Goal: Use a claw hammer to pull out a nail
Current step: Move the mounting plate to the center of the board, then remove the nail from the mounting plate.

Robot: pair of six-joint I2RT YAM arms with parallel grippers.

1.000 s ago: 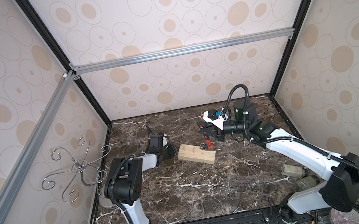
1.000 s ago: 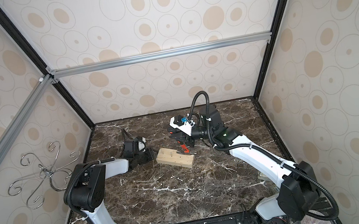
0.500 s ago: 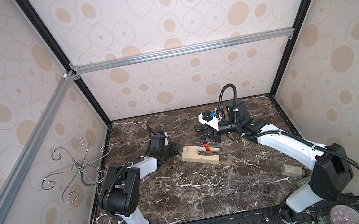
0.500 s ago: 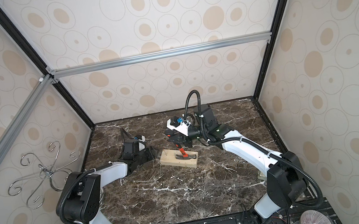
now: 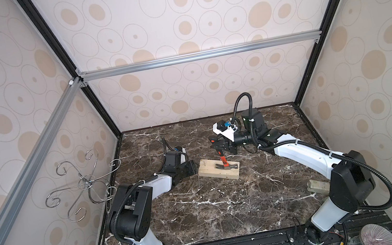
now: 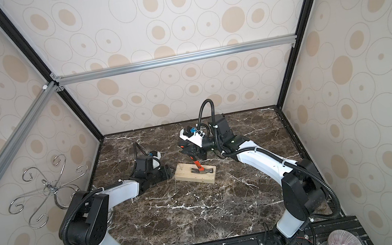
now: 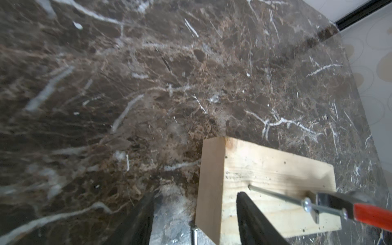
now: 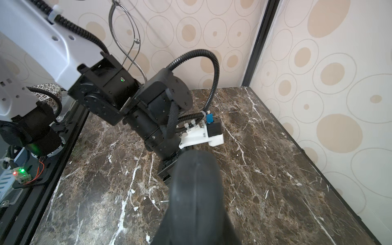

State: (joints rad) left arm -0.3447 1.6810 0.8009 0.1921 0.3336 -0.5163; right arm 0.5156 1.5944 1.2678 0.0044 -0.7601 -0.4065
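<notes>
Claw hammer [image 5: 224, 164] head down on wood block [image 5: 219, 172], handle pinched by right gripper [image 5: 221, 146], fingertips hidden behind handle. Left gripper [image 7: 194, 214] spread astride block end. Nail [image 7: 275, 196] partly out, claw engagement blurred.

Right wrist view: the black hammer handle [image 8: 195, 191] fills lower center, blurred, cut off by the bottom edge; it hides the right hand's fingers and the wood block. Left wrist view: the left hand's fingers [image 7: 252, 214] and the orange handle section run off the bottom and right edges; the counter [image 7: 63, 106] blurs toward the left. Both top views: the nail is too small to make out.
</notes>
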